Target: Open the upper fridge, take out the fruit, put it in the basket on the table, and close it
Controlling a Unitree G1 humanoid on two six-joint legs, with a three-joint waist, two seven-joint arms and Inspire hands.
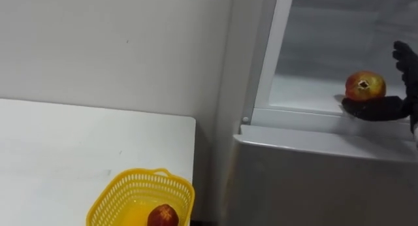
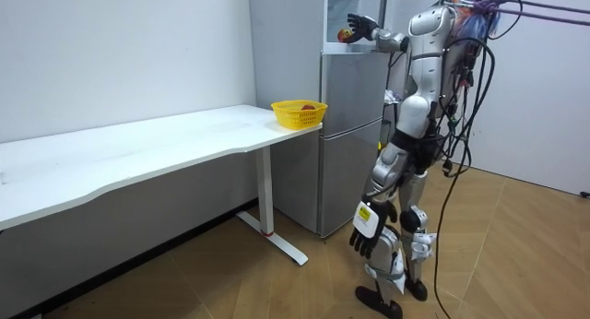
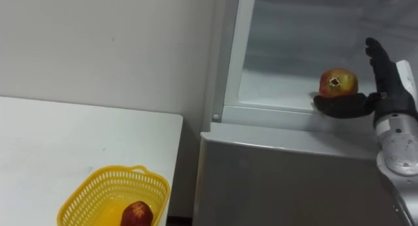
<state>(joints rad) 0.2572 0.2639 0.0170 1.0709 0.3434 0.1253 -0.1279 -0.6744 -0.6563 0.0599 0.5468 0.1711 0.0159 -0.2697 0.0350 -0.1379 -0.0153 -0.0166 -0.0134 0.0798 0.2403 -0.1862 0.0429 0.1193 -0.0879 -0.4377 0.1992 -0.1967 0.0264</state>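
Robot stands close to the grey fridge [image 3: 294, 180], facing it, upper compartment open, right arm raised to that height. Right hand [image 3: 386, 89] sits at the front edge of the upper shelf [image 3: 274, 92], open: fingers pointing up to the right of a round red-yellow fruit [image 3: 338, 82], thumb stretched flat under it, nothing curled round. Looks like a cupping pose, thumb as ledge and fingers off to the side, not behind the fruit. Can't tell if its weight is on the thumb or on the shelf lip. So the task's thing is at the very front of the upper fridge, against the hand, not yet out. Left hand [image 2: 369, 229] hangs loose at the thigh, fingers relaxed, idle. Yellow basket [image 3: 98, 187] waits on the near corner of the white tabletop [image 3: 65, 141], just beside the fridge, likely the drop spot; one dark red fruit [image 3: 137, 215] already lies in it. Plain pale wall [image 3: 98, 43], wood floor [image 2: 516, 254].
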